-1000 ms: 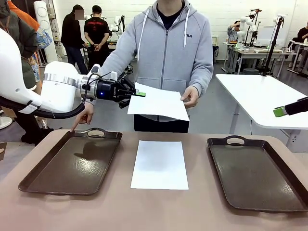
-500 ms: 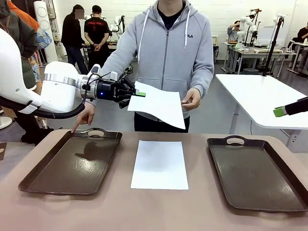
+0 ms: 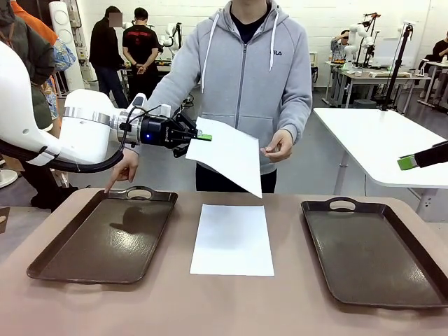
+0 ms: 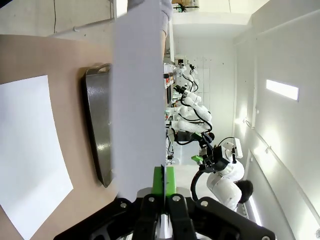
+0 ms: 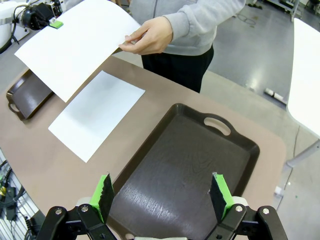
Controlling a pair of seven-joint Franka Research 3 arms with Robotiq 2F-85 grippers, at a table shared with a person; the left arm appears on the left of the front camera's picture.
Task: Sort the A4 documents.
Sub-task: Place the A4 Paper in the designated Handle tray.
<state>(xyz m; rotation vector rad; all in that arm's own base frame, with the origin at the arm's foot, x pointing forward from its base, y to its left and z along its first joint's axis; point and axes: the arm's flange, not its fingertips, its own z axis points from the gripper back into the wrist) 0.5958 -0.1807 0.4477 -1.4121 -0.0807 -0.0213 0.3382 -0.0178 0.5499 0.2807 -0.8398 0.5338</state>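
On the tabletop, one A4 sheet was found lying flat between the left tray and the right tray. A second A4 sheet was held in the air, gripped at its edge by the clenched left end effector. The right end effector was observed released, facing the right tray.

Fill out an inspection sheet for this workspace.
Surface: brown table, smooth.
Job's things: flat A4 sheet between left tray and right tray; raised A4 sheet hanging tilted above it.
Clutter: nothing seen.
Grippers: left claw shut on the raised A4 sheet's edge; right claw open, facing the right tray.
Cables: black cable looped under the left arm.
Surroundings: person in a grey hoodie opposite, one hand at the raised sheet's corner, other hand pointing at the left tray; white table behind.
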